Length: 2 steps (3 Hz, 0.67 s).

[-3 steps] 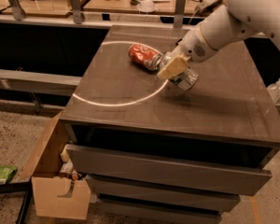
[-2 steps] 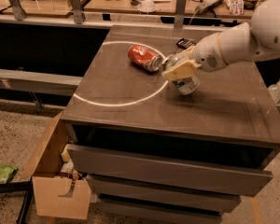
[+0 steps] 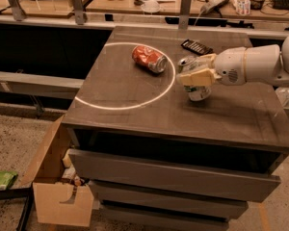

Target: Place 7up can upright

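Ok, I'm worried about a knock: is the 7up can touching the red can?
Apart. The camera view shows bare table between the 7up can, held in the gripper right of the circle, and the red can.

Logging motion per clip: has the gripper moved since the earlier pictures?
Yes. The gripper, at the 7up can, has shifted slightly right, farther from the orange-red can, which has not moved.

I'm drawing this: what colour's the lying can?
Orange-red can, camera view; the gripper holds the 7up can.
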{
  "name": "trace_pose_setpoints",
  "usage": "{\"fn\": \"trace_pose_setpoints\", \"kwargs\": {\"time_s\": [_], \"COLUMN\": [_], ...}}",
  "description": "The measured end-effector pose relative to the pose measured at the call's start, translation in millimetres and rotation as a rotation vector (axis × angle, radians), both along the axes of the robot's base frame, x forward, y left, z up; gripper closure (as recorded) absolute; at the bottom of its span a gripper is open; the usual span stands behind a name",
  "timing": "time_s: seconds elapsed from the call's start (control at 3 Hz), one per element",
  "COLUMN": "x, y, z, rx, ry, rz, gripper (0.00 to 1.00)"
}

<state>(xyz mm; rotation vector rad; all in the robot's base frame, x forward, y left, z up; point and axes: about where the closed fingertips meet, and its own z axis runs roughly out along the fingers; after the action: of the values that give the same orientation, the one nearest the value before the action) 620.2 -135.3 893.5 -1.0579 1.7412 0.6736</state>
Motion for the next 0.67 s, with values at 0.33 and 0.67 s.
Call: {"fn": "trace_pose_setpoints", "kwargs": {"time_s": [0.33,0.67], "x": [0.0,-4.3], "y": [0.0,-7.9], "z": [1.5,-2.4], "rx": [0.000,0.055], "ry": [0.000,-0.023], "rz": [0.000,-0.008], "gripper": [0.86,0.87]}}
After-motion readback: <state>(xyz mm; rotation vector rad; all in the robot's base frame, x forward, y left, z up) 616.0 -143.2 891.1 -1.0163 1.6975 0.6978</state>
